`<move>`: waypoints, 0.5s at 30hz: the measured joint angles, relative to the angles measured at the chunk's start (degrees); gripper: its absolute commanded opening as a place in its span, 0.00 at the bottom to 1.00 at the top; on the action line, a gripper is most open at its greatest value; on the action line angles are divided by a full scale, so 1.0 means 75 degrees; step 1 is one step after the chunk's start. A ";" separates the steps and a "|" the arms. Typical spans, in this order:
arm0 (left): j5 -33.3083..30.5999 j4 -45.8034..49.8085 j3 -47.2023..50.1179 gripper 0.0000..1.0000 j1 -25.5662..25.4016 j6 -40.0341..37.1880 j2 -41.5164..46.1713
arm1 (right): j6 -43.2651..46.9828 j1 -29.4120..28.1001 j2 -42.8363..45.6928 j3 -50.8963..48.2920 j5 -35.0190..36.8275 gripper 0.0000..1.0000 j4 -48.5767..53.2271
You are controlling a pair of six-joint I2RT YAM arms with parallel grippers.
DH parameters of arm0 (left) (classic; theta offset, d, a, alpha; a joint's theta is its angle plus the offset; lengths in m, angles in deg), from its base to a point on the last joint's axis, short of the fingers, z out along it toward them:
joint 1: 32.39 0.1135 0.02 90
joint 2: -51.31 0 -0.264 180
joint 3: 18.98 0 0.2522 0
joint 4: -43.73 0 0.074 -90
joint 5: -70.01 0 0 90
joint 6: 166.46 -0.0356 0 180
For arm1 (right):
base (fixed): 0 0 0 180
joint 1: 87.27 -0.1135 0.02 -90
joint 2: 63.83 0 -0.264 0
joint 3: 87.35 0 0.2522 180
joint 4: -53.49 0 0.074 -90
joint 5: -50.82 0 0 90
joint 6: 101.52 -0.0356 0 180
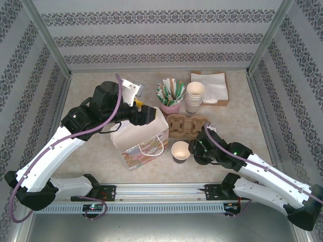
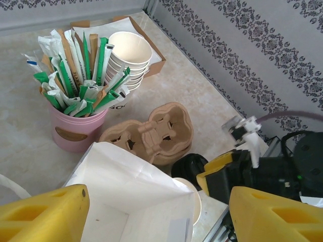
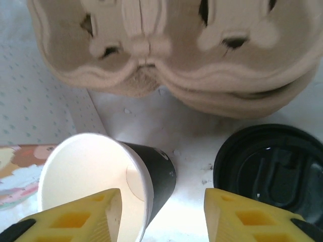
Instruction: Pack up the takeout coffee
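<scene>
Now your right gripper (image 3: 161, 201) is hanging open and empty by one cup (image 3: 86, 171) and one lid (image 3: 272, 166) near the table's (image 1: 237, 126) front edge; your left gripper (image 2: 157, 201) is gaping over one bag (image 2: 121, 171).

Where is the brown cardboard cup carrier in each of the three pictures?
Top view: cup carrier in the middle, right of the paper bag.
Left wrist: carrier at centre, behind the bag.
Right wrist: carrier across the top, bag at left.
Shared landmark: the paper bag.
</scene>
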 measured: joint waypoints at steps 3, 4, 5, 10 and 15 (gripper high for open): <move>0.0000 0.0023 -0.0003 0.74 0.0000 0.0000 -0.0015 | -0.0146 0.0085 0.0073 0.0504 0.0358 0.72 0.0606; 0.0000 0.0035 -0.0003 0.74 0.0000 0.0000 -0.0020 | -0.0154 0.0172 0.0079 0.0586 0.0367 0.72 0.0740; 0.0000 0.0050 -0.0003 0.74 0.0000 -0.0003 -0.0029 | -0.0154 0.0315 0.0079 0.0632 0.0367 0.72 0.0868; -0.0003 0.0134 -0.0003 0.74 0.0000 0.0000 -0.0035 | -0.0149 0.1271 0.0020 0.0423 -0.0026 0.73 0.1198; -0.0006 0.0224 -0.0003 0.73 0.0000 0.0000 -0.0035 | -0.0149 0.2197 0.0085 -0.0341 -0.0720 0.76 0.1186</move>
